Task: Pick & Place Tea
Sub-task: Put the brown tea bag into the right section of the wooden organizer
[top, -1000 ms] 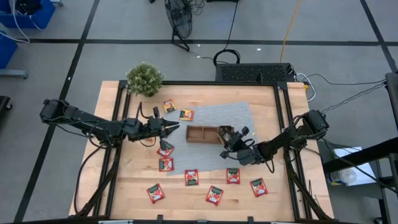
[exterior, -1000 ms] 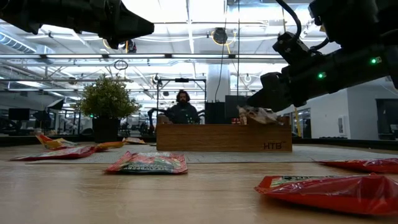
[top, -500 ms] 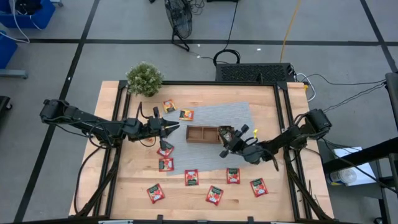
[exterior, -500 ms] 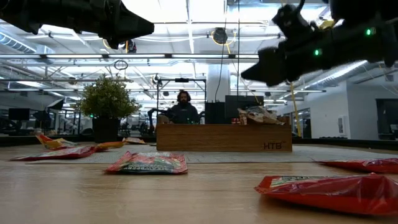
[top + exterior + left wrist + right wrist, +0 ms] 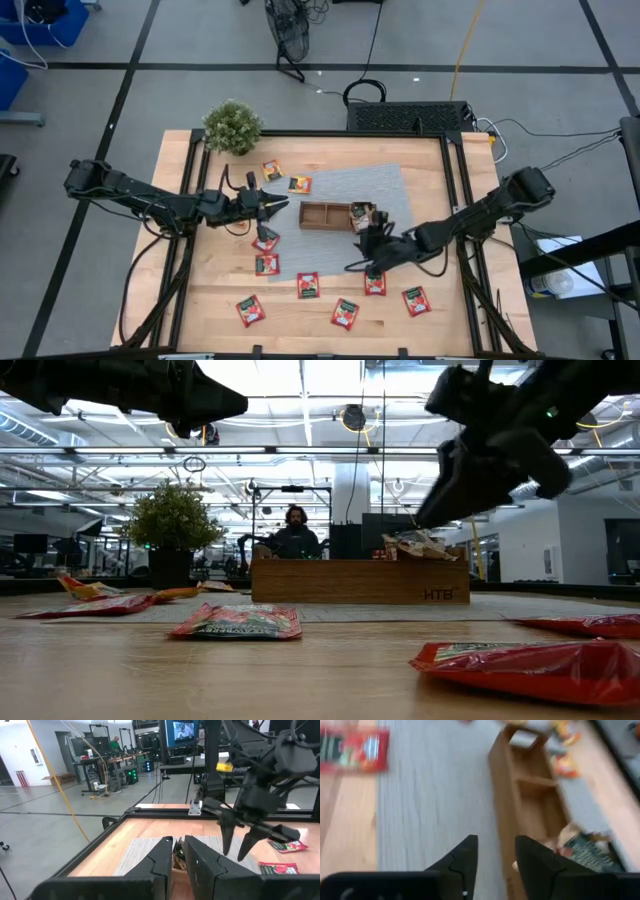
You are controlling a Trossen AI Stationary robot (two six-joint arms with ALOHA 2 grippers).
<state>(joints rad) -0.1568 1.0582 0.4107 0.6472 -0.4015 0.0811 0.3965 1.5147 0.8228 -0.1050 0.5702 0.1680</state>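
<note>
Both arms are dark, jointed and trailing black cables; the right one carries small green lights.

From my right wrist, a red sachet (image 5: 354,751) was cut off at the frame edge, and the tray's (image 5: 504,810) far end smeared into blur. The print on every sachet was too small to read from above.

Red sachets (image 5: 308,285) lie flat and scattered on the bare wood at the table's front — five there, none touching, at least two more at the mat's left edge. Two orange-yellow sachets (image 5: 272,171) lie at the back, one on the wood, one (image 5: 300,184) at the mat's edge. A crumpled grey-brown sachet (image 5: 362,213) sits in the tray's right end compartment.
</note>
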